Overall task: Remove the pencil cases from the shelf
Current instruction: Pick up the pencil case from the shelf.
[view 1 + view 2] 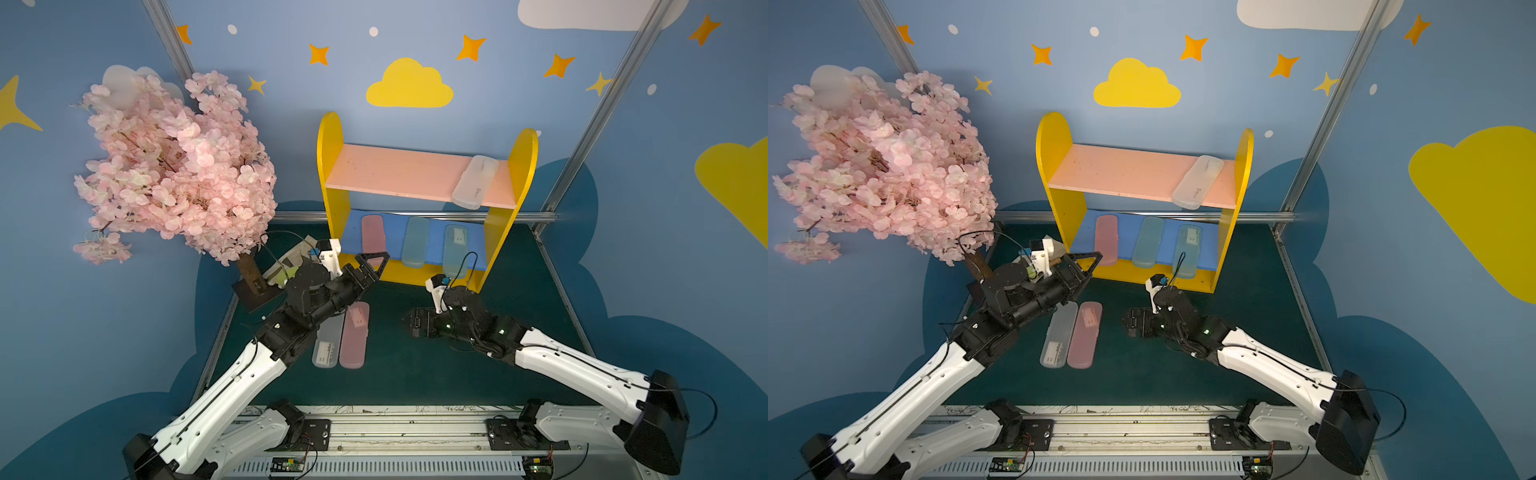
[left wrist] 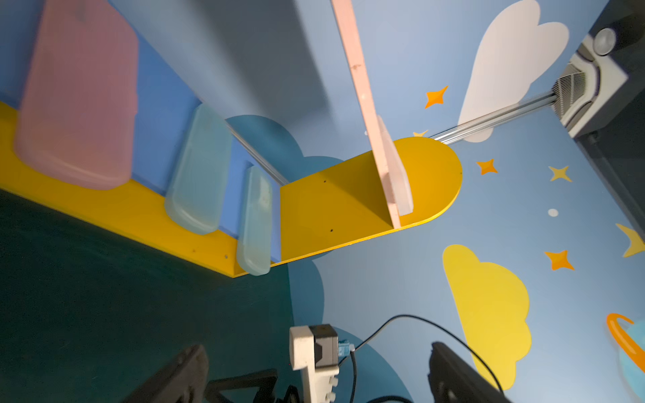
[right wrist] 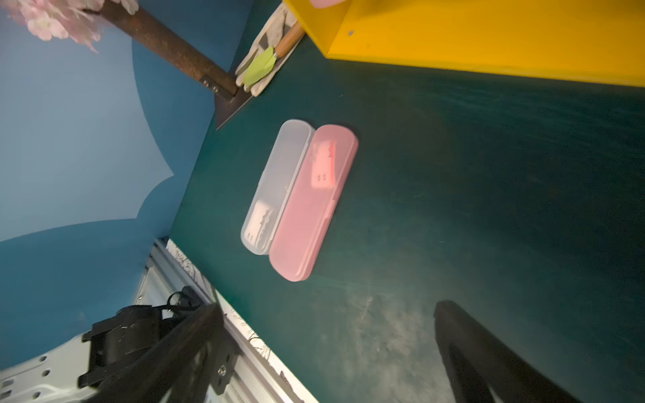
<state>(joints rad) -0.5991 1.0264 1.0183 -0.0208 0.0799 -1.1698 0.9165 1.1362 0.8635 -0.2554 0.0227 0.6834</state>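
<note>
The shelf (image 1: pixel 334 208) stands at the back of the green table. A frosted white pencil case (image 1: pixel 475 181) lies on its pink upper board. On the blue lower board lie a pink case (image 1: pixel 373 232) and two pale blue ones (image 1: pixel 415 242) (image 1: pixel 455 251). Two more cases, a frosted white one (image 3: pixel 275 188) and a pink one (image 3: pixel 314 202), lie side by side on the table. My left gripper (image 1: pixel 374 262) is open and empty just in front of the pink case (image 2: pixel 76 94) on the lower board. My right gripper (image 1: pixel 417 322) is open and empty, well above the table right of the two cases.
A pink blossom tree (image 1: pixel 174 166) on a dark base (image 1: pixel 257 295) fills the left back corner. A glove with a trowel (image 3: pixel 268 59) lies beside it. Blue walls close in on both sides. A metal rail (image 1: pixel 395 428) runs along the front edge.
</note>
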